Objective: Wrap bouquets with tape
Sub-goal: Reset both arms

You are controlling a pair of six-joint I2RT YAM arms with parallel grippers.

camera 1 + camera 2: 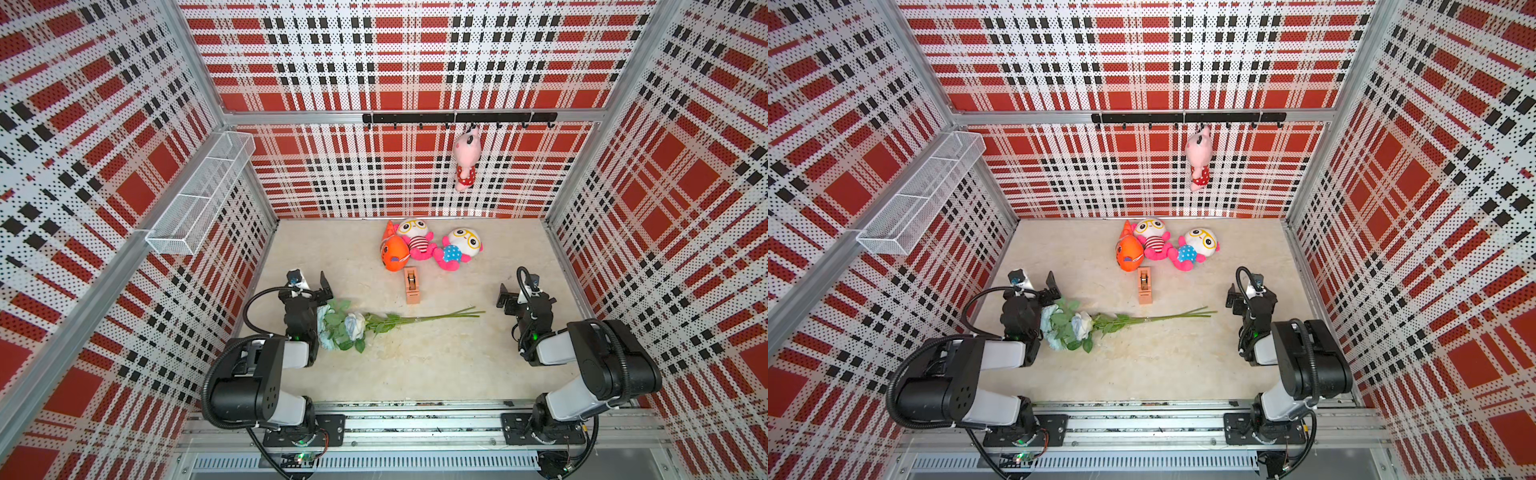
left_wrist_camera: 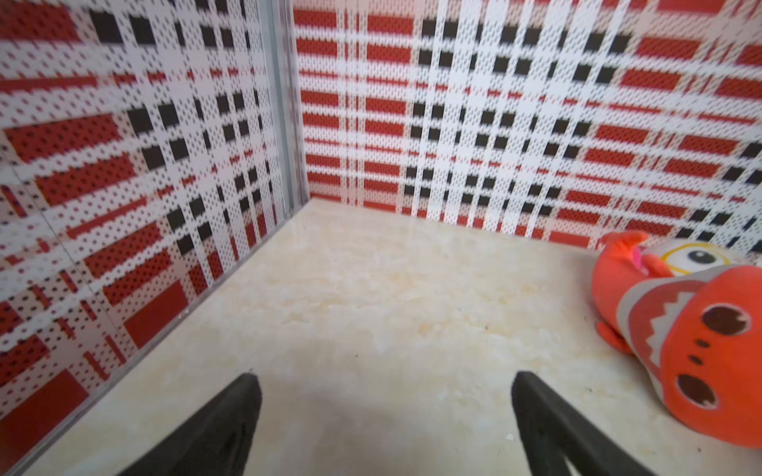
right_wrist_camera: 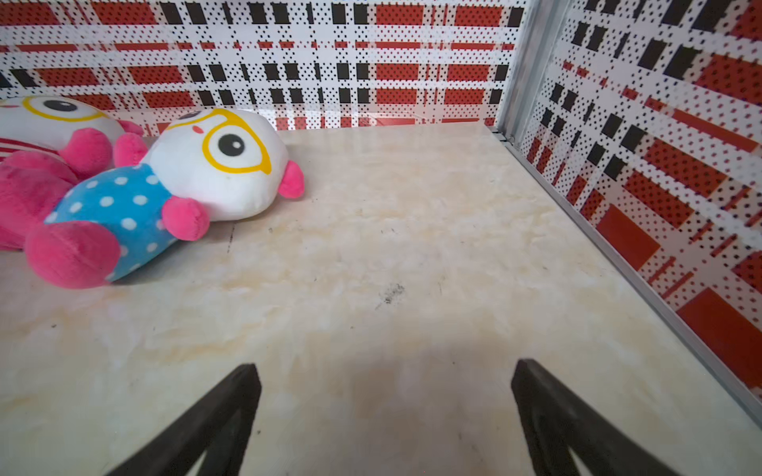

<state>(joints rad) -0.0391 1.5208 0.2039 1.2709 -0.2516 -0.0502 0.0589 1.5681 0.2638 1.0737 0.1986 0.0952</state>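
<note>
Both tools stand wide open and hold nothing. The left tool [image 2: 385, 416] hovers over bare desk [image 2: 371, 288], with the bouquet [image 1: 374, 322] lying just beside its arm, stems reaching toward the right tool [image 3: 385, 412]. The tape [image 1: 412, 285] sits between the two tools, just beyond the stems.

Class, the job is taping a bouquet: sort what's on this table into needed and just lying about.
Needed:
- bunch of white and pale-blue artificial roses
- tan block-shaped tape dispenser

Lying about:
- orange plush fish
- two pink plush dolls
</note>
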